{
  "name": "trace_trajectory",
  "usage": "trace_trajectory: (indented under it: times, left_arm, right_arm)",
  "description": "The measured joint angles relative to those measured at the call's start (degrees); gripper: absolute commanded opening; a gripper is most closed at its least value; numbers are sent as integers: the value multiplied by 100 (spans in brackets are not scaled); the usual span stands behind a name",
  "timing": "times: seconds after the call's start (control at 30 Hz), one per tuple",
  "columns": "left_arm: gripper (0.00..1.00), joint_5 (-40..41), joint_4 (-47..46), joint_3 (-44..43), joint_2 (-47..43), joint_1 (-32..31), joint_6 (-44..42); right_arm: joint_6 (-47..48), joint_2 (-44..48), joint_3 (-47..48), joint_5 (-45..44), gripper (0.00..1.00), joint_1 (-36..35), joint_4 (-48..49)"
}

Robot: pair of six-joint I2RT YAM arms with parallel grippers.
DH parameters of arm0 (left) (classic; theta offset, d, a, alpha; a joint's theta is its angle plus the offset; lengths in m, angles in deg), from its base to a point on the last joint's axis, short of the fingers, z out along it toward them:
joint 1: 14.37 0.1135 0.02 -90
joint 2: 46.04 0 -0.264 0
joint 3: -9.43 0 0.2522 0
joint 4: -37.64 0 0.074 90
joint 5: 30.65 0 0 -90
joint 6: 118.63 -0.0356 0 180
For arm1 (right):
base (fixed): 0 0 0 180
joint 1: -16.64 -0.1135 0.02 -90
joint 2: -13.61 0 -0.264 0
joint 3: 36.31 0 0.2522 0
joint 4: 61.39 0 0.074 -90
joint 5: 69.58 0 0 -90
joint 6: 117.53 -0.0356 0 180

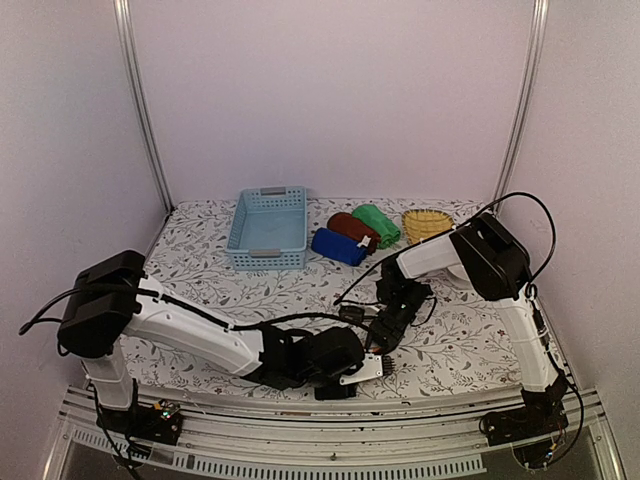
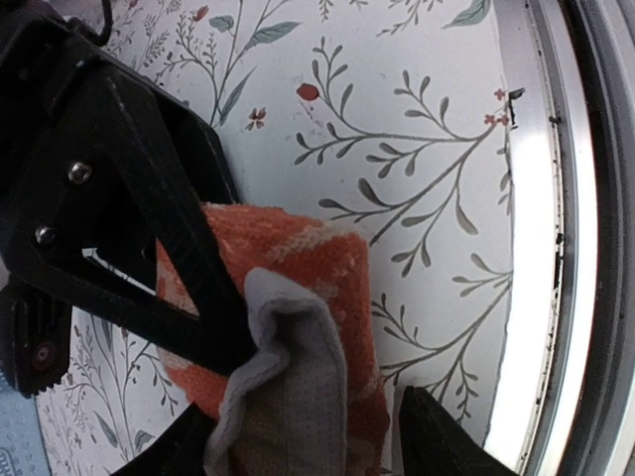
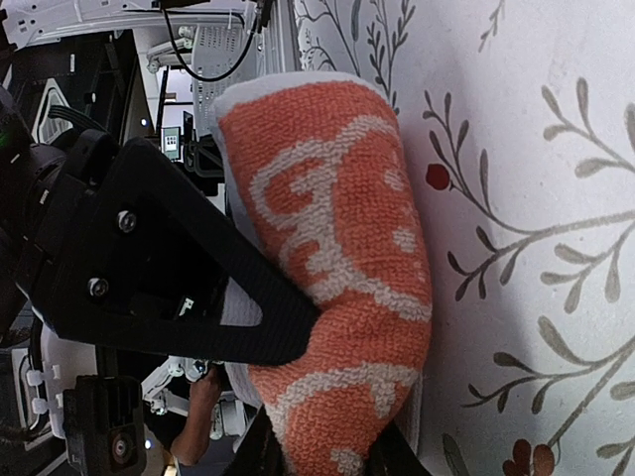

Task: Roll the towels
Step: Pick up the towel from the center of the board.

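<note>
Floral table [image 1: 200,260], from above: blue towel [image 1: 338,246], maroon towel [image 1: 352,228] and green towel [image 1: 378,224] are seen rolled at the far edge, in this view only. From the left wrist, the orange towel [image 2: 308,258] is shown grey-backed and between the left gripper's open fingers. From the right wrist, its white pattern is revealed, pinched by the right gripper [image 3: 347,397].

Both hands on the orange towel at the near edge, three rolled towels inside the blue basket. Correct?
No: the dark blue towel, maroon towel and green towel lie rolled on the table right of the blue basket, not inside it; the top external view shows this. The left hand and right hand are on the orange towel at the near edge.
</note>
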Motion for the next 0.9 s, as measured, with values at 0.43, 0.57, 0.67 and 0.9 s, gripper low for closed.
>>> trace_trajectory:
  times: [0.43, 0.57, 0.67, 0.9]
  left_arm:
    - [23, 1318, 11, -509, 605, -146, 13]
    - [18, 1342, -92, -332, 470, -144, -20]
    - [16, 1270, -146, -103, 208, -111, -39]
    - [11, 651, 35, 190, -730, 269, -107]
  right_arm:
    - [-101, 2, -2, -94, 33, 107, 4]
    - [-68, 66, 0, 20, 56, 107, 26]
    - [81, 487, 0, -50, 62, 168, 114]
    - [-238, 2557, 13, -511, 63, 946, 719]
